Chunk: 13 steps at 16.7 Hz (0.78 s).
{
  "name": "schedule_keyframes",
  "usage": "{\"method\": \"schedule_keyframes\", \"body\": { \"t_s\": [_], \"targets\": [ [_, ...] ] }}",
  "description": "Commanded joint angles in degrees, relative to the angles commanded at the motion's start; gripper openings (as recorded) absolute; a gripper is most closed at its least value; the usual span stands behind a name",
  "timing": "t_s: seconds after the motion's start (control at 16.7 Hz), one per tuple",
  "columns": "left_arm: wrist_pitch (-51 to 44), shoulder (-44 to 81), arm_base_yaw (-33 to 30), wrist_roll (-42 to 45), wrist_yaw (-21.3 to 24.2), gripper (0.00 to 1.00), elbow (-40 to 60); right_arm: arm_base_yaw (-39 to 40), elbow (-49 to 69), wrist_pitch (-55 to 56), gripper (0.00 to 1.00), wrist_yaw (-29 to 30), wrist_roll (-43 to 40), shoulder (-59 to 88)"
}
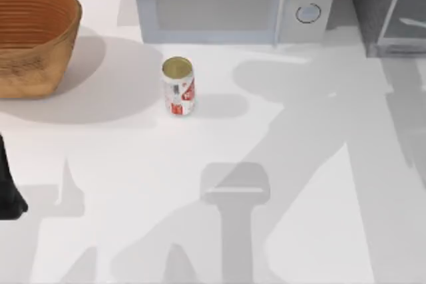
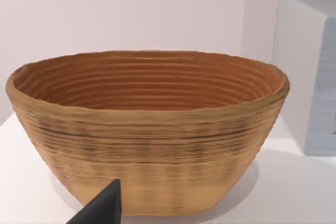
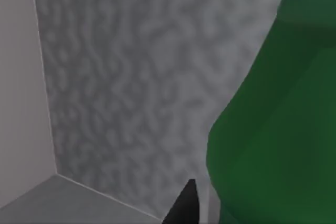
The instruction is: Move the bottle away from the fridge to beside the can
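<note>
Waiting beside the fridge (image 1: pixel 389 4), the bottle (image 3: pixel 273 119) looms close before the right gripper; whether its pincer is apart or clamped cannot be told.
Wide bare table (image 1: pixel 299 184) surrounds the can (image 1: pixel 178 86); the carry seemingly remains. Left gripper (image 2: pixel 102 211) parked by the basket (image 2: pixel 147 129).

Left arm (image 1: pixel 10 191) sits at the table's left edge.
</note>
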Motion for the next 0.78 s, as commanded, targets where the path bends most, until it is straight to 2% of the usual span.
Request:
{"method": "schedule_keyframes", "body": {
  "t_s": [0.48,0.78],
  "targets": [
    [0.0,0.0,0.0,0.0,0.0,1.0,0.0,0.08,-0.63,-1.16,0.0,-0.06,0.21,-1.79],
    [0.0,0.0,0.0,0.0,0.0,1.0,0.0,0.28,-13.2,3.91,0.0,0.07,0.53,-9.29]
  ]
}}
